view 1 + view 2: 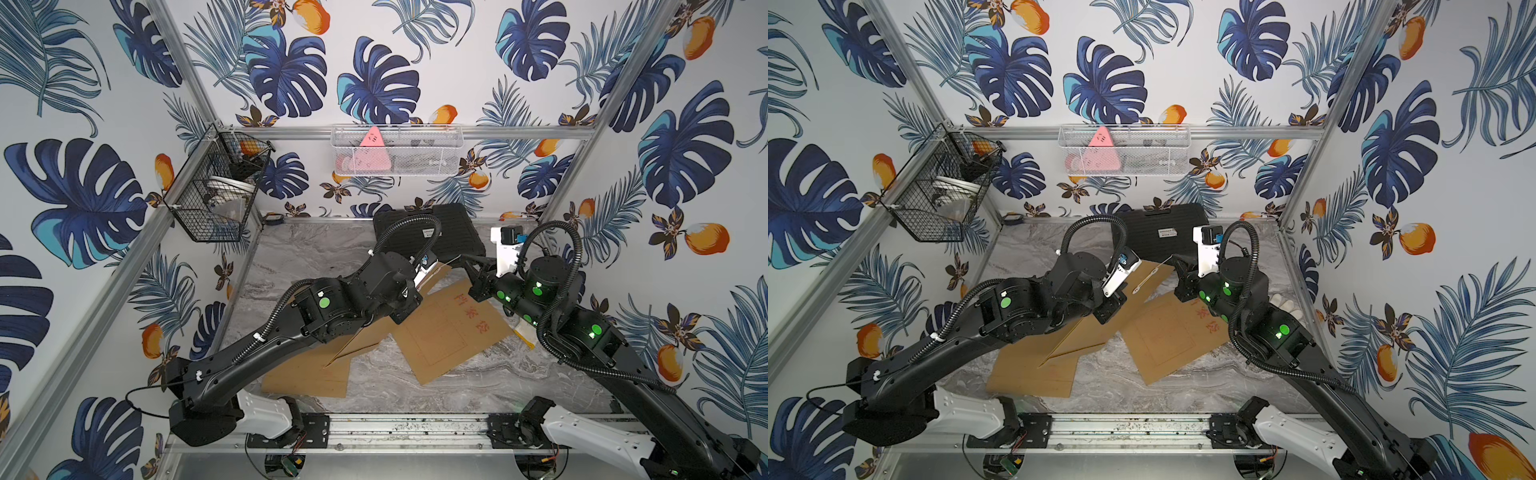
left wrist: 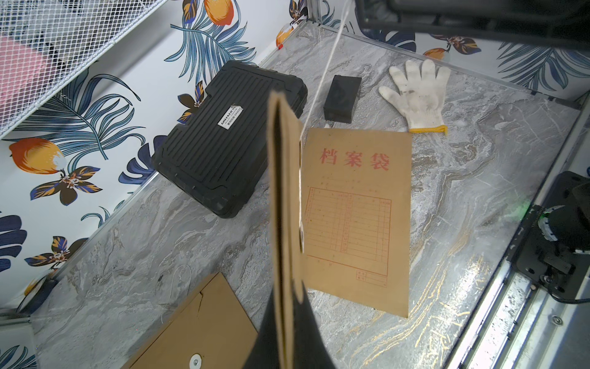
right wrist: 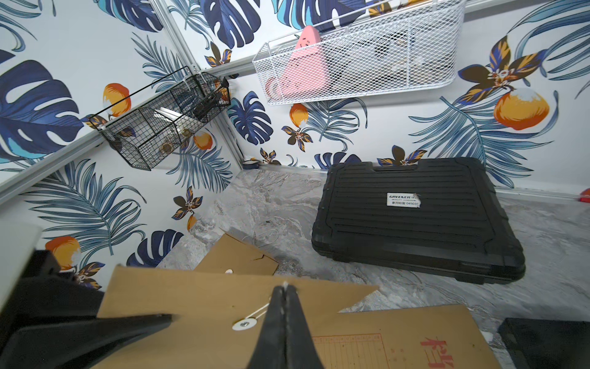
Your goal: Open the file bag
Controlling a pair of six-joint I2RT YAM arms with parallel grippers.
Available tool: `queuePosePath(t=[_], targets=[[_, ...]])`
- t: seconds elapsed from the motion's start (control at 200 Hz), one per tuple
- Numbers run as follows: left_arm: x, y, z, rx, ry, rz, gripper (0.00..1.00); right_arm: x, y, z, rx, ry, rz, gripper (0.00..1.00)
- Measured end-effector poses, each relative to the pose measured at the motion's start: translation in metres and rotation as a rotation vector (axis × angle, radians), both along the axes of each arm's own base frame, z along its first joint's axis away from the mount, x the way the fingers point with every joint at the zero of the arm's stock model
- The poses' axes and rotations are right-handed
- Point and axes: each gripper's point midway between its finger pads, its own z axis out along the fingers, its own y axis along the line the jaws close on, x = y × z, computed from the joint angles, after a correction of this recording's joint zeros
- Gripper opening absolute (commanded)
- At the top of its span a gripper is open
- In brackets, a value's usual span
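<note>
The toolbox (image 1: 457,228) sits upper centre on the counter (image 1: 316,257); the right file bag (image 1: 449,336) lies below it, the left file bag (image 1: 307,378) lower left.

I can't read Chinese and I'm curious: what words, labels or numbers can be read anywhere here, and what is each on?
"档案袋": red print on the flat file bag.
"GREEKER": white label on the black case.
Too small to read: the label's smaller line, the bag's red table, marks on the pink triangle.
</note>
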Motion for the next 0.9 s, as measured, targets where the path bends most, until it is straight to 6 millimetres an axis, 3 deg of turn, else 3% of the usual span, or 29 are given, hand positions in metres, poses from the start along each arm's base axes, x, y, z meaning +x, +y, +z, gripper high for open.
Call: queuePosePath(t=[0.38, 0.681, 0.896], targets=[[-0.006, 0.007, -0.001, -0.049, 0.003, 0.015, 0.00, 0.005, -0.005, -0.003, -0.002, 0.015, -0.044, 0.00], [-0.023, 0.020, 0.008, -0.335, 0.027, 0.066, 0.00, 0.001, -0.003, 0.014, 0.009, -0.007, -0.012, 0.00], [-0.026, 0.017, 0.020, -0.510, 0.054, 0.069, 0.00, -0.001, 0.000, 0.010, -0.015, 0.007, 0.009, 0.00]])
